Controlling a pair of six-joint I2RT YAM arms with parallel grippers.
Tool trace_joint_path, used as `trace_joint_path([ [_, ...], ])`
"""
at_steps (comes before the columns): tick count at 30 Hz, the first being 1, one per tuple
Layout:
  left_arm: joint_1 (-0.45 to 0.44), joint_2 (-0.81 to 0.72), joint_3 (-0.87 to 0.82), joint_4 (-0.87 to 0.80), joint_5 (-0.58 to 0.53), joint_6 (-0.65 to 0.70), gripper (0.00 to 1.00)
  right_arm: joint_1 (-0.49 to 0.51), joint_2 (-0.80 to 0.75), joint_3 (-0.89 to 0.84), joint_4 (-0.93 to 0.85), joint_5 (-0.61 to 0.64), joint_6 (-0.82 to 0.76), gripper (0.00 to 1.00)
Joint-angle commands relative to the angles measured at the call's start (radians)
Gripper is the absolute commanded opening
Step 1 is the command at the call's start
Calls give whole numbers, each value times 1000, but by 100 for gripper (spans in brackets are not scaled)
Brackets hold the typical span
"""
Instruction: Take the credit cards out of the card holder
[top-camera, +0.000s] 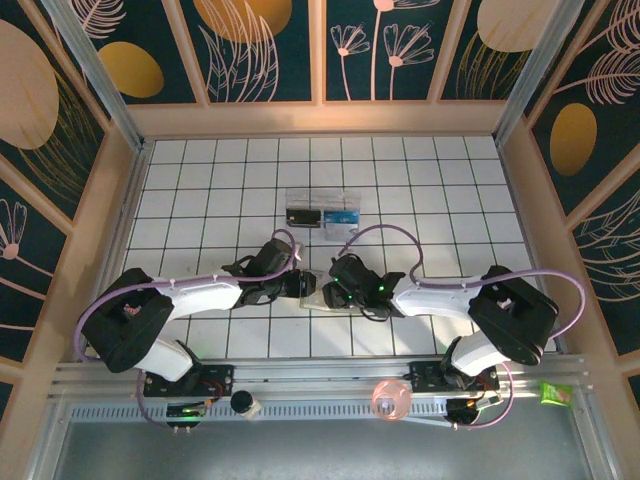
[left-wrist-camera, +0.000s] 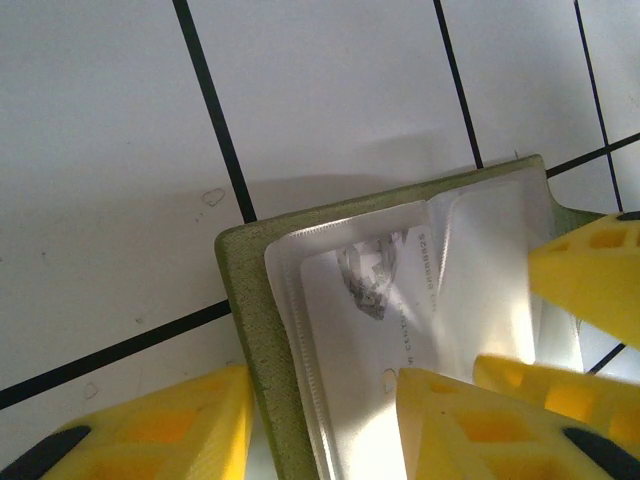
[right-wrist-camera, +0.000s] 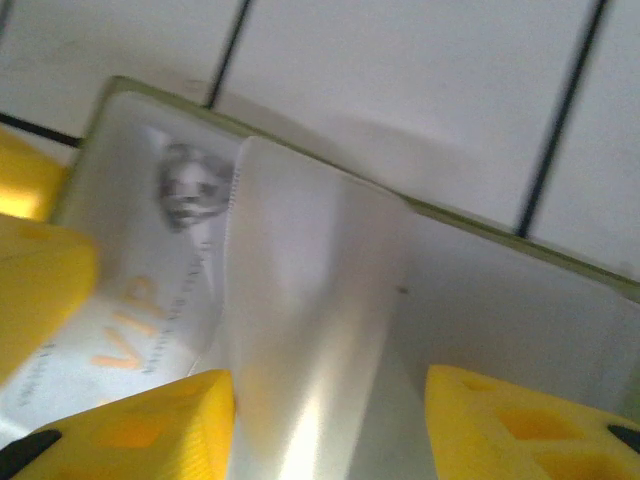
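Clearly mid-extraction: left gripper (left-wrist-camera: 320, 380) and right gripper (right-wrist-camera: 328, 378) sit half open over the spread wallet (left-wrist-camera: 255, 330), apparently gripping nothing; next, pinch the sleeved card (left-wrist-camera: 390, 300) by its edge

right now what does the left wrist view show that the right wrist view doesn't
Left wrist view: the card holder's thick olive corner on white tiles, and small grey print along the card. Right wrist view, blurred: orange VIP lettering on the card, and a clear sleeve page bulging beside it. Both: the open holder with the card tucked inside, a grey emblem on it, black grid lines, and yellow fingers at the bottom, with the other arm's fingers at the side.
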Motion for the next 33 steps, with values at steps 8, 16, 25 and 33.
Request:
trace_joint_path([
  [8,-4,-11,-44,0,-57,-21,38,-16,-100,-61,-191,224,208,57],
  [16,41,-88,-91,-21,-97,-28,40,-31,-277,-100,-324,323,294,58],
  [25,18,-129,-3,-41,-57,26,43,-87,-463,-42,-100,-8,45,43],
  [33,16,-58,2,2,-94,36,38,-109,-97,85,74,-380,27,26],
])
